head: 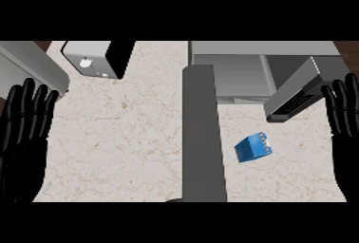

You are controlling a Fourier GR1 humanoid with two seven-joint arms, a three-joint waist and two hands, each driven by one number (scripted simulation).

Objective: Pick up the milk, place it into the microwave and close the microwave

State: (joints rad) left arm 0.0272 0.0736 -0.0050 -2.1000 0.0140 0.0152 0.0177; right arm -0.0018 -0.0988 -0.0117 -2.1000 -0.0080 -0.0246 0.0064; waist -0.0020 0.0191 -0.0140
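Milk [253,147] lies, apparently on its side, near counter [126,142] right edge, below microwave [231,76]. Left hand [24,128] and right hand [344,128] rest open, fingers straight.

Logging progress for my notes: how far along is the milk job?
Nothing is done yet. The milk lies on the counter, untouched. The left hand and right hand rest open at the edges. The microwave looks open. To do: pick up the milk, put it inside, close up.
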